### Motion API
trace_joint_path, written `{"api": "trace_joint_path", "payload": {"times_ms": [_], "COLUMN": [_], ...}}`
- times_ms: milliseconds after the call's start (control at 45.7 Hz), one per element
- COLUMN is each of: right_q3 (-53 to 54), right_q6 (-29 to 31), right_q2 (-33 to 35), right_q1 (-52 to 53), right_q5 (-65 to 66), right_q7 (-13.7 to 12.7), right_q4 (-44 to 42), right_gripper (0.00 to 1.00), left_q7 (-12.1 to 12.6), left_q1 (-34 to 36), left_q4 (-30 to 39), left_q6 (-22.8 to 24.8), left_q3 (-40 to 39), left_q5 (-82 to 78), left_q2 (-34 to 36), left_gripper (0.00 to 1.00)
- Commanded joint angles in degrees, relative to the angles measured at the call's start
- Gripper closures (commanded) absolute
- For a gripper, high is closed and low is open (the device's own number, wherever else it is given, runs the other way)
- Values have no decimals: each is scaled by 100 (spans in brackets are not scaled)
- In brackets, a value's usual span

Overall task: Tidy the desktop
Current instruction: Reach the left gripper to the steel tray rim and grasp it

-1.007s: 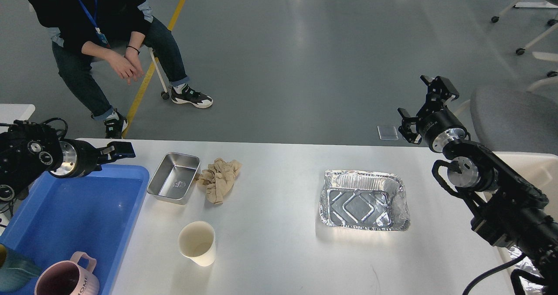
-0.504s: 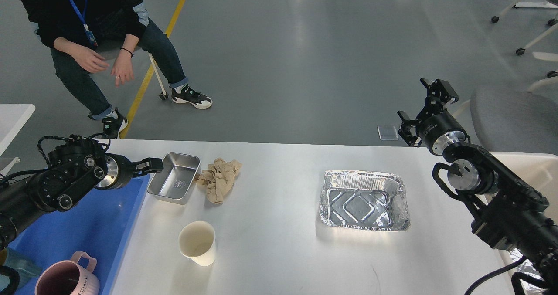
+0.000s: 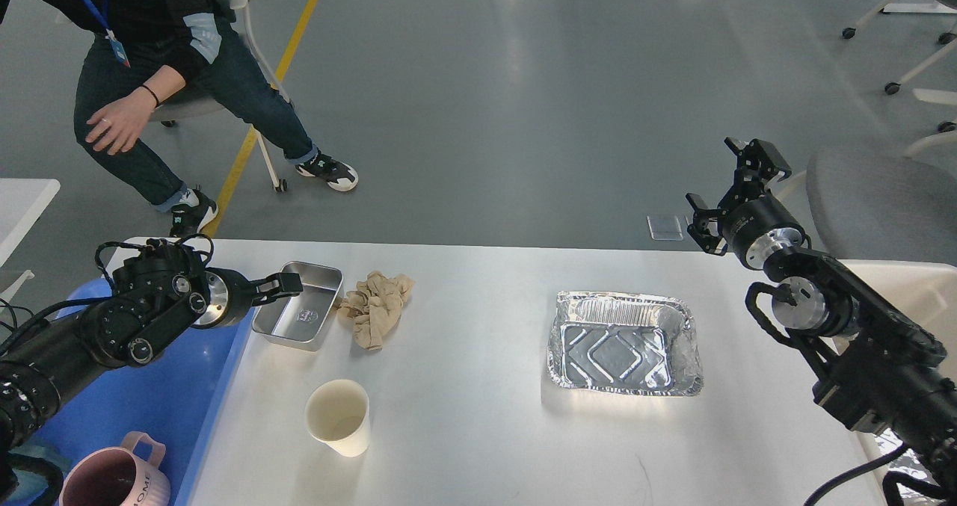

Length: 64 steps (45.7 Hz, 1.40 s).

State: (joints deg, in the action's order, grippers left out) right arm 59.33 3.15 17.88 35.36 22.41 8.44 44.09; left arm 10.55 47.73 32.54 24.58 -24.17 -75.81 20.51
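The white desktop (image 3: 478, 446) holds a small steel tray (image 3: 303, 318), a crumpled beige cloth (image 3: 376, 308), a white paper cup (image 3: 339, 416) and a foil tray (image 3: 624, 341). My left gripper (image 3: 282, 287) reaches in from the left, its tip at the steel tray's left rim. It is seen side-on and its fingers overlap. My right gripper (image 3: 729, 184) is raised beyond the table's far right corner with its fingers wide apart and nothing between them.
A blue plastic tray (image 3: 149, 394) at the left edge holds a pink mug (image 3: 112, 480). A seated person (image 3: 149, 80) is beyond the far left. A grey chair (image 3: 882, 199) stands at the right. A small white table corner (image 3: 22, 199) is far left.
My left arm has swung right from over the blue tray to the steel tray's left rim. The right gripper has barely shifted. The person has leaned away to the left.
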Motion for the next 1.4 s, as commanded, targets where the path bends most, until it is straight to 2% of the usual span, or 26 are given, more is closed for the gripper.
{"api": "trace_joint_path", "payload": {"times_ms": [0,832,1380], "right_q3": [0,0,52], "right_q6": [2,2,10], "right_q2": [5,5,40], "right_q1": [-3,-56,-144], "right_q5": [0,0,0], "right_q7": [0,0,0], "right_q4": [12,12,21], "right_gripper": [0,0,0], "left_q7": [8,70,70], "left_q1": [0,-44,-9], "left_q4": [-142,-503,-846], "left_q6": [-59,-181,-349], "left_q3": [0,9,290], "left_q5": [-4,-22,5], "left_q2": [-117,-267,-627], "left_gripper": [3,24,36]}}
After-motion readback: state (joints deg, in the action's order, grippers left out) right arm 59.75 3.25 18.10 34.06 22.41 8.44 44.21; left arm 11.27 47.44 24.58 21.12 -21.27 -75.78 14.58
